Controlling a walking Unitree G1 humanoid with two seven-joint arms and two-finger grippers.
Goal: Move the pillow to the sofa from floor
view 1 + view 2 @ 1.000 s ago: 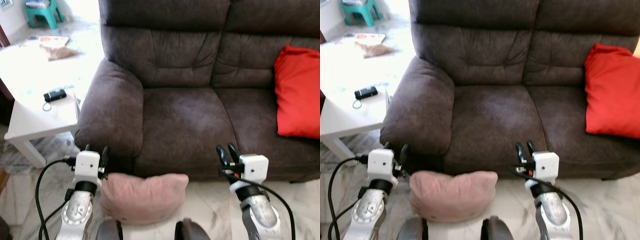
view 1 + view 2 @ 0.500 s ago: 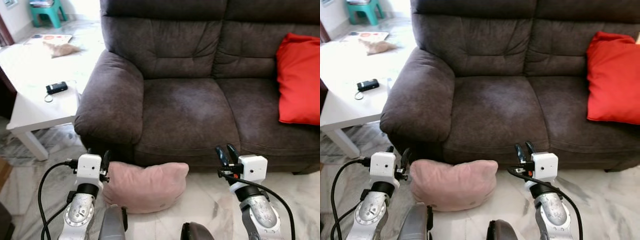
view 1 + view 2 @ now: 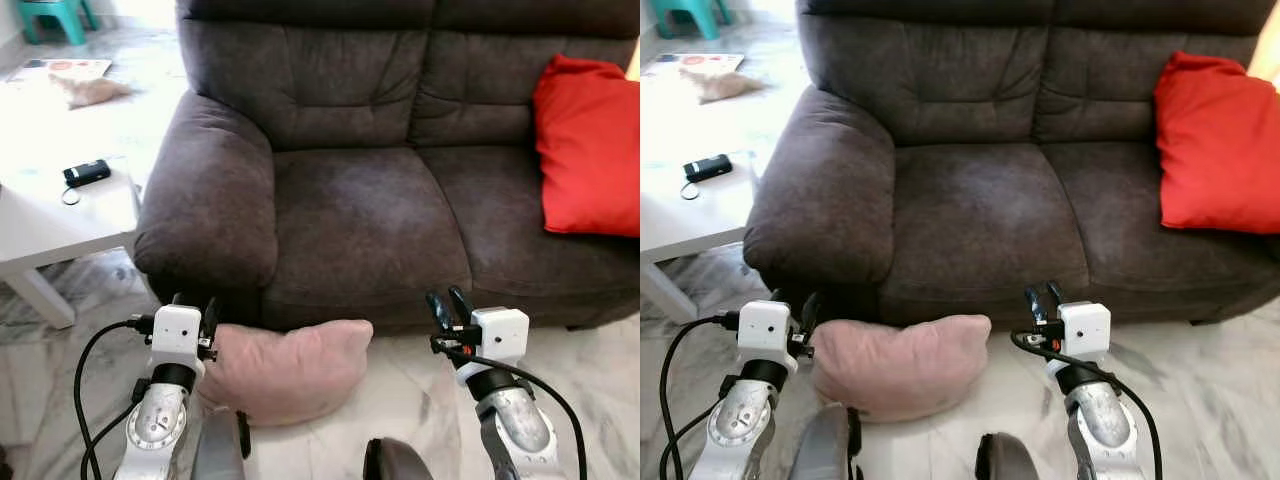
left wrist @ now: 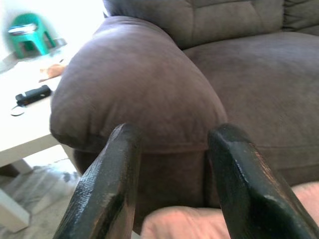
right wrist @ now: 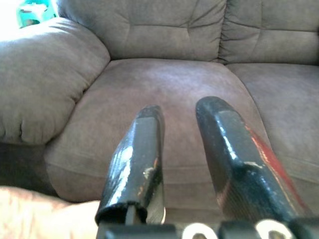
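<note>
The left gripper is seen at the lower left of the left eye view, its two black fingers parted and empty, raised in front of the sofa's armrest. The pink pillow lies on the marble floor at lower centre, just beside that gripper on its inner side and pressed against the base of the dark brown sofa. The right gripper is held at the lower right, its fingers a little apart with nothing between them, well apart from the pillow's near corner. A red cushion is propped on the seat at the upper right, and a white side table carrying a small black device stands at the left edge.

In the right eye view the same layout is shown: the pillow on the floor between the two arms, nearer the left gripper than the right gripper.

In the left wrist view, the left gripper's fingers are shown spread wide before the armrest, with an edge of the pillow visible low between and beyond them. A green stool is seen at the upper left.

In the right wrist view, the right gripper's fingers are shown slightly parted against the seat cushion, and a corner of the pillow appears at the lower left of the frame.
</note>
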